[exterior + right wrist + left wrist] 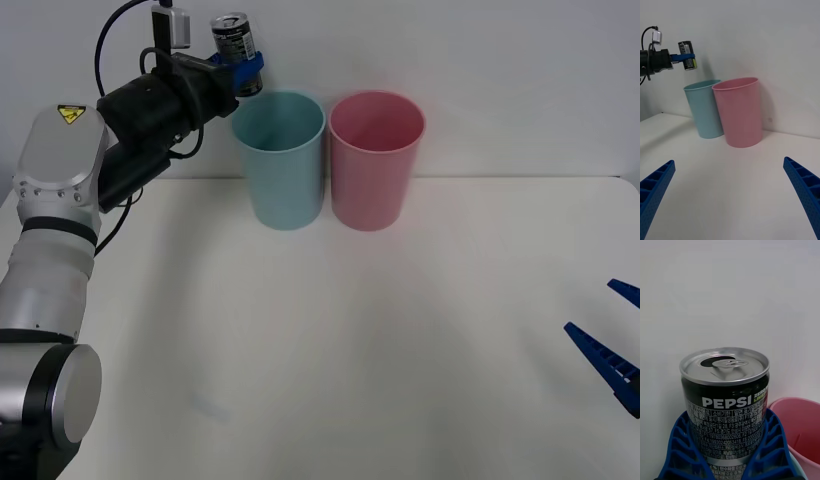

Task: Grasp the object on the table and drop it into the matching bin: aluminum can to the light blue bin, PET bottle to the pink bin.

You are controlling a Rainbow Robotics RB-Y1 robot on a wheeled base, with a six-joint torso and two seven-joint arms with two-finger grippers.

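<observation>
My left gripper (243, 68) is shut on the aluminum can (231, 36), a small dark can with a silver top, held upright in the air just left of and above the rim of the light blue bin (284, 160). The left wrist view shows the can (727, 405) clasped between the blue fingers (681, 446). The pink bin (376, 158) stands right beside the blue one at the back of the white table (330, 350). In the right wrist view the can (687, 55) hangs above the light blue bin (704, 108), next to the pink bin (739, 110). My right gripper (612, 335) waits open at the table's right edge.
A plain white wall rises directly behind both bins. The table spreads wide and bare in front of them. My left arm reaches in from the left side, its black wrist and cables raised above the table.
</observation>
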